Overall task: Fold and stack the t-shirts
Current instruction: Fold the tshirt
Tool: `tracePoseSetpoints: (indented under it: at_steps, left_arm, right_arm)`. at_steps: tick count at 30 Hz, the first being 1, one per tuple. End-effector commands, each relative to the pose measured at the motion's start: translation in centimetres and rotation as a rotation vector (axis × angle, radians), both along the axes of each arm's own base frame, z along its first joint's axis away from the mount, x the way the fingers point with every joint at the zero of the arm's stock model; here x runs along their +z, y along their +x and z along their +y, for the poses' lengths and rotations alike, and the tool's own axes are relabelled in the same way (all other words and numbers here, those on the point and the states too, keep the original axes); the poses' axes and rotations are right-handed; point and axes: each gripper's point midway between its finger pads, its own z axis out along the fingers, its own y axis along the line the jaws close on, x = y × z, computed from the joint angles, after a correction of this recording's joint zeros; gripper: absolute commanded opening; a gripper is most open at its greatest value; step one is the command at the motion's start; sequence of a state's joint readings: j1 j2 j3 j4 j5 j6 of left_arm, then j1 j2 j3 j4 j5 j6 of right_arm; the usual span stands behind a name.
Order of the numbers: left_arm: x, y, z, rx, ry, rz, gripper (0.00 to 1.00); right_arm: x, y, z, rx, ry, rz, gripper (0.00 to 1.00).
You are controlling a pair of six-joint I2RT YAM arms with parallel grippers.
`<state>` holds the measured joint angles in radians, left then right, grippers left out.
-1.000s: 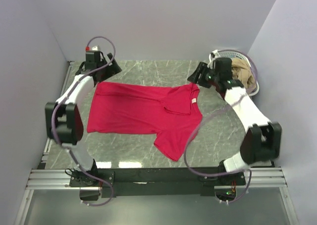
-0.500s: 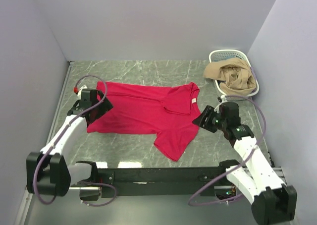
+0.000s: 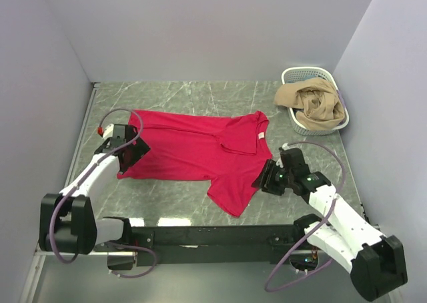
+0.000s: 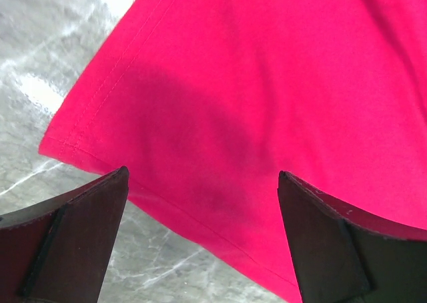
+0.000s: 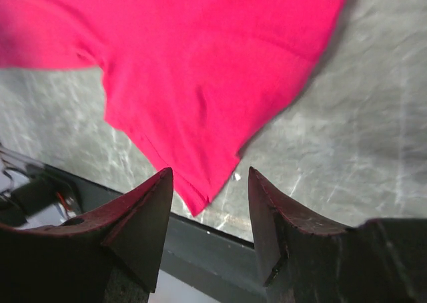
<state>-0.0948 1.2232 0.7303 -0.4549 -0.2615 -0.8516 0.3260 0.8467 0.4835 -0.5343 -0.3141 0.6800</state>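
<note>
The marble-pattern tabletop carries one crimson t-shirt, spread flat at centre. A white lattice basket at the far right corner holds tan cloth. The left jaws stand wide open over the shirt's near-left hem corner. The right jaws stand partly open and empty above the near sleeve tip.

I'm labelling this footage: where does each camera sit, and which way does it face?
Top external: high behind the arm bases, looking down on the table, red t-shirt and basket; both arms show.
Left wrist: on the left arm, looking down at the t-shirt's hem corner; open left gripper shows.
Right wrist: on the right arm, facing a sleeve tip and the table's near edge; right gripper shows.
Shared: all three see the t-shirt.
</note>
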Motion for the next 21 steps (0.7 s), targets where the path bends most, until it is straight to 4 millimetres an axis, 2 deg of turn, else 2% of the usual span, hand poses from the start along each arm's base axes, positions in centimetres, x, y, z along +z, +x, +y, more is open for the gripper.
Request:
tracePoseSetpoints:
  at_steps: [1, 5, 11, 18, 19, 21]
  left_arm:
    - [-1.6, 0.0, -0.4, 0.009, -0.045, 0.037, 0.99]
    - [-2.6, -0.5, 0.1, 0.021, -0.039, 0.072, 0.99]
    - [-3.2, -1.5, 2.4, 0.09, 0.001, 0.103, 0.99]
    - [-3.2, -2.0, 3.4, 0.135, 0.023, 0.11, 1.0]
    - [-3.3, -2.1, 4.2, 0.167, 0.027, 0.113, 0.99]
    - [-3.3, -2.1, 4.5, 0.184, 0.034, 0.112, 0.99]
  right_arm:
    - [-0.6, -0.6, 1.4, 0.008, -0.004, 0.026, 0.56]
    - [-1.0, -1.5, 1.9, 0.019, -0.001, 0.049, 0.56]
    - [-3.0, -3.9, 2.9, 0.095, -0.007, 0.142, 0.56]
    - [-2.9, -5.2, 4.2, 0.144, 0.01, 0.17, 0.56]
    - [-2.9, -5.4, 4.4, 0.147, 0.016, 0.179, 0.56]
    - [-3.0, -5.9, 5.1, 0.175, 0.028, 0.187, 0.56]
